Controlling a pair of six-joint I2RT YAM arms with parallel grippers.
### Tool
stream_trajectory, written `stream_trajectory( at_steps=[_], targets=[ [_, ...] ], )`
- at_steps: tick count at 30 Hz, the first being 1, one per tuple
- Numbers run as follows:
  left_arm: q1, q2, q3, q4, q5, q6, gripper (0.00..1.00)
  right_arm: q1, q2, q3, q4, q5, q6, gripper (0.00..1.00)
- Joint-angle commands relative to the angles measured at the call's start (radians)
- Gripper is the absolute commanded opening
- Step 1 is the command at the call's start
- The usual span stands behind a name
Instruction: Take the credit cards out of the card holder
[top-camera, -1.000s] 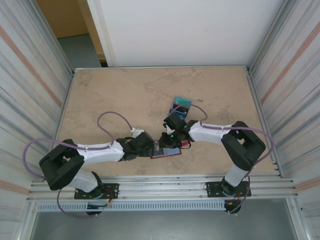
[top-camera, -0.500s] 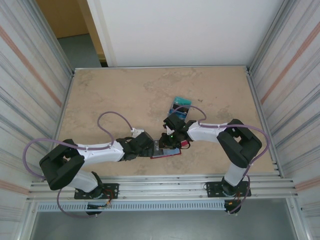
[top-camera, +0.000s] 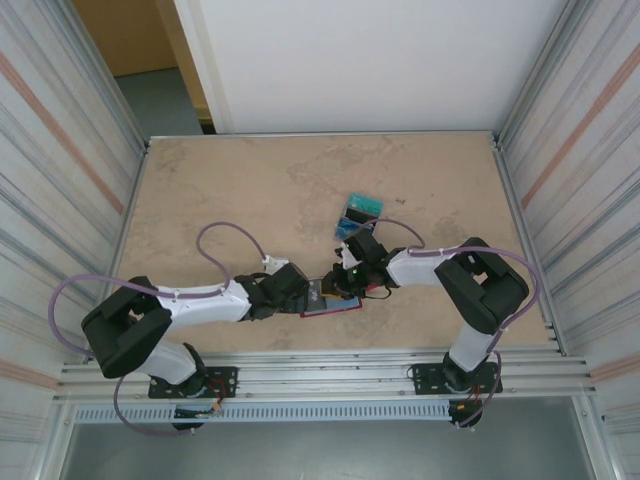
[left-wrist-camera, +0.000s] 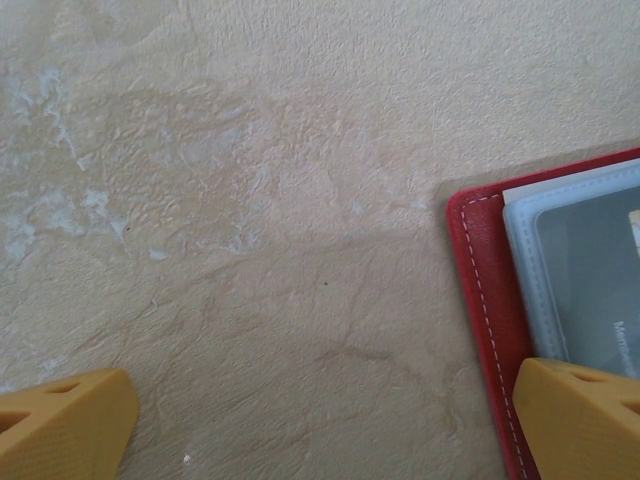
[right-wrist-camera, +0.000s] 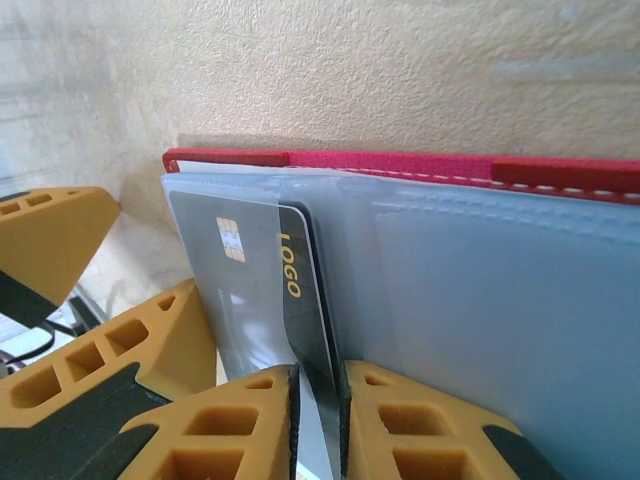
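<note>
Right gripper (right-wrist-camera: 318, 385) shifted slightly rightward, jaws narrowed, now pinching dark card (right-wrist-camera: 300, 290) at card holder (right-wrist-camera: 400, 165) pocket mouth. Holder lies open near table's (top-camera: 250, 190) front edge, open tabletop left and beyond; left gripper (left-wrist-camera: 320, 420) spread wide at holder's left edge; loose cards (top-camera: 360, 212) just behind right gripper

We see bright, even light on the counter (top-camera: 250, 190), with soft shadows. The right wrist view washes out at its left edge.

beige table (top-camera: 250, 190) — red card holder (top-camera: 335, 306) lying open, loose credit cards (top-camera: 358, 213) nearby
</note>
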Motion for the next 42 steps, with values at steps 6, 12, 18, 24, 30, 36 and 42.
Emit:
stream_trajectory(
  at_steps=[6,12,18,24,30,36,42],
  targets=[
    [0.010,0.033,0.000,-0.036,0.013,-0.026,0.99,-0.001,-0.033,-0.026,0.101,-0.070,0.030,0.13],
    [0.010,0.033,0.001,-0.037,0.010,-0.026,0.99,-0.004,-0.033,-0.038,0.101,-0.063,0.030,0.10],
    [0.010,0.033,0.000,-0.040,0.009,-0.029,0.99,-0.023,-0.039,-0.053,0.086,-0.044,0.022,0.08],
    [0.010,0.038,0.002,-0.039,0.008,-0.034,0.99,-0.031,-0.043,-0.045,0.040,-0.024,-0.004,0.07],
    [0.010,0.039,0.001,-0.040,0.008,-0.034,0.99,-0.031,-0.064,-0.031,-0.036,0.024,-0.041,0.03],
    [0.010,0.044,0.005,-0.040,0.006,-0.032,0.99,-0.032,-0.087,-0.023,-0.086,0.063,-0.064,0.01],
    [0.010,0.043,0.008,-0.042,0.006,-0.030,0.99,-0.031,-0.104,-0.010,-0.138,0.097,-0.085,0.00]
  ],
)
